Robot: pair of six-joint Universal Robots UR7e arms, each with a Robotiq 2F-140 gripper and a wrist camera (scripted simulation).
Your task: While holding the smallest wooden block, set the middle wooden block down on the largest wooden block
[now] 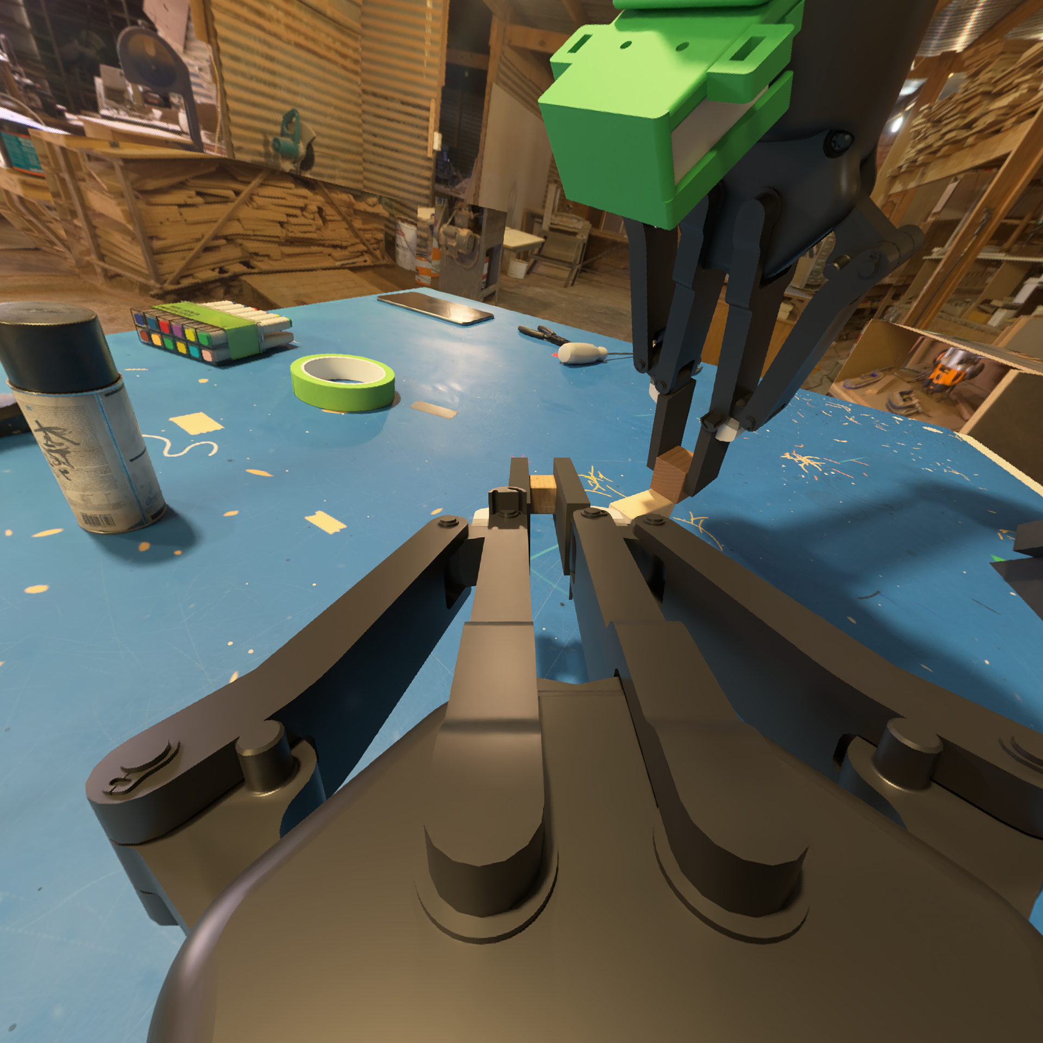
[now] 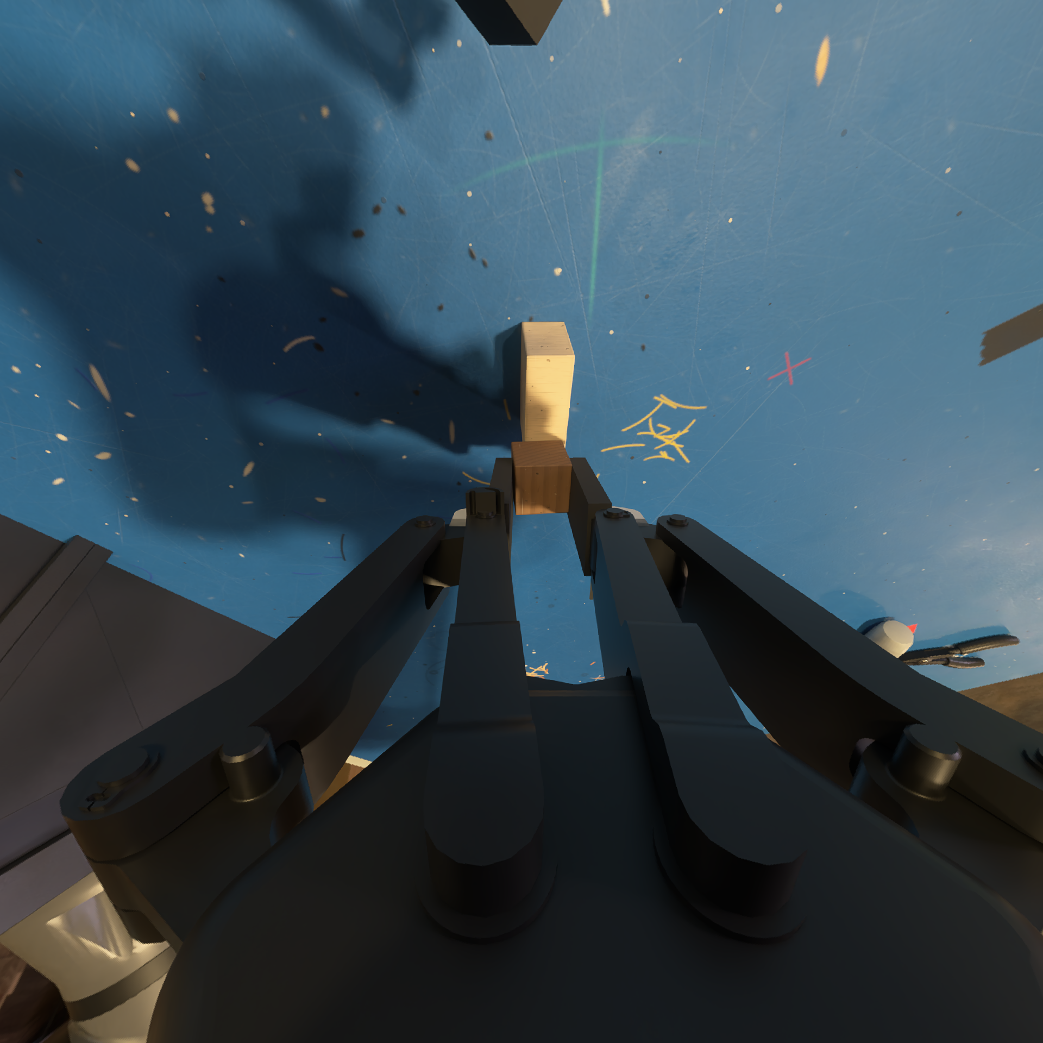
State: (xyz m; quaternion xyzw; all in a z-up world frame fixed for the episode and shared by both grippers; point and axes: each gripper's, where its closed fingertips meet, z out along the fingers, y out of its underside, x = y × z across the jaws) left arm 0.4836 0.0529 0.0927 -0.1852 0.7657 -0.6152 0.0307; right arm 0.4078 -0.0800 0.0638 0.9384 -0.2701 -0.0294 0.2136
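My left gripper point(image 1: 543, 484) is shut on the smallest wooden block point(image 1: 543, 493), a light tan cube held just above the blue table. My right gripper point(image 1: 680, 477) comes down from above and is shut on the middle wooden block point(image 1: 671, 469), a reddish-brown cube. This cube sits at or just over one end of the largest wooden block point(image 1: 640, 502), a pale long block lying on the table. In the right wrist view my right gripper point(image 2: 543, 480) holds the brown cube point(image 2: 542, 477) at the near end of the pale block point(image 2: 546, 384). Whether they touch is unclear.
On the blue table point(image 1: 282, 564) stand a spray can point(image 1: 79, 417), a marker set point(image 1: 211, 330), a green tape roll point(image 1: 342, 381), a phone point(image 1: 435, 307), pliers point(image 1: 543, 334) and a white bottle-shaped thing point(image 1: 581, 353). Dark boxes sit at the right edge point(image 1: 1024, 559).
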